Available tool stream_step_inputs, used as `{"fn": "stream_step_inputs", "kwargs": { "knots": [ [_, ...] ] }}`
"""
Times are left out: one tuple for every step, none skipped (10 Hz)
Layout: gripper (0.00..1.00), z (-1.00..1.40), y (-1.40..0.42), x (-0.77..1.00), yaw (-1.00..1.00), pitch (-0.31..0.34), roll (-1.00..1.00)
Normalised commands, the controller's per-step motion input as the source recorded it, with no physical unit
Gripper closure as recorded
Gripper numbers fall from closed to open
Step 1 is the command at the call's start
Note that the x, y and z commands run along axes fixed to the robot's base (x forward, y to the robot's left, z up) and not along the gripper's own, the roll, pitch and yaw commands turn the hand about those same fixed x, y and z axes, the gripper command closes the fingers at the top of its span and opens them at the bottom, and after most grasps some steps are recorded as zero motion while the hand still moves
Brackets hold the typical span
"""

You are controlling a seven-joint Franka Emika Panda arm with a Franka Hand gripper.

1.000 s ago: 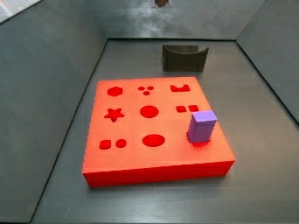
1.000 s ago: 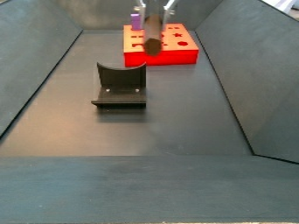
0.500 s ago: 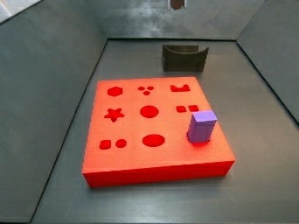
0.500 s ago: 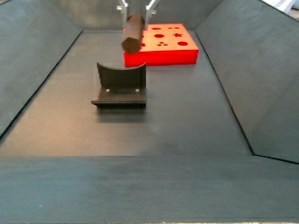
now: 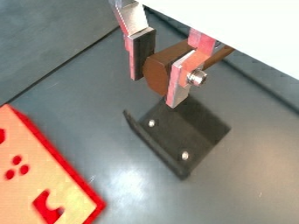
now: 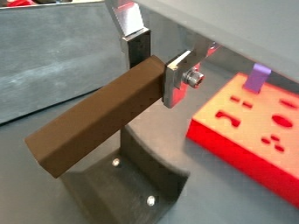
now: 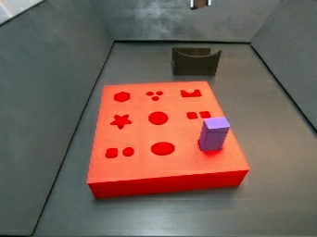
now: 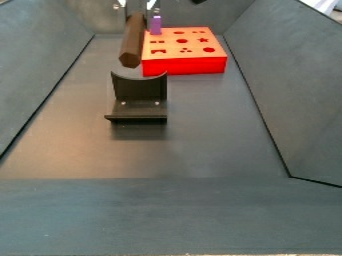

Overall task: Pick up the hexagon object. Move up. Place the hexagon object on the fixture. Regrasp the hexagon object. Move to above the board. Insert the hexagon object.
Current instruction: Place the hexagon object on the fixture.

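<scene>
Hexagon object point(image 6: 100, 120) pinched in the end effector point(image 6: 155, 66) above the fixture point(image 5: 179, 136); purple block point(image 6: 257, 78) on the board point(image 6: 251, 132) visible in both side views and a wrist view.

Hexagon object point(image 6: 100, 122): plain brown, darker on shaded faces. Claw point(image 5: 163, 59): silver finger plates, dark pads, closed on hexagon object above fixture. Fixture point(image 5: 180, 132): dark grey-olive, pale screw heads. Board point(image 7: 158, 128): bright red, cut-outs darker red. Block point(image 7: 213, 133) standing on board: purple. Floor point(image 8: 160, 160): dull dark grey.
</scene>
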Motion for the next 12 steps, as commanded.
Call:
{"fn": "stream_step_inputs", "kwargs": {
  "knots": [
    [1.00,0.00,0.05,0.11,-0.15,0.136,-1.00],
    [1.00,0.00,0.04,0.04,-0.16,0.119,-1.00],
    [1.00,0.00,0.04,0.05,-0.18,0.107,-1.00],
    [1.00,-0.02,0.04,0.07,-0.19,0.104,-0.96],
    [1.00,-0.02,0.04,0.08,-0.18,0.093,-0.85],
    [1.00,-0.01,0.05,0.08,-0.16,0.063,-0.62],
    [1.00,-0.01,0.05,0.07,-0.15,0.037,-0.44],
    [1.00,-0.01,0.03,0.06,-0.12,0.007,-0.25],
    [1.00,0.00,0.02,0.05,-0.11,-0.004,-0.20],
    [1.00,-1.00,0.13,0.12,0.02,0.196,-1.00],
    [1.00,-1.00,0.14,0.13,0.01,0.198,-1.00],
    [1.00,-1.00,0.14,0.14,-0.04,0.235,-0.98]
  ]
}}
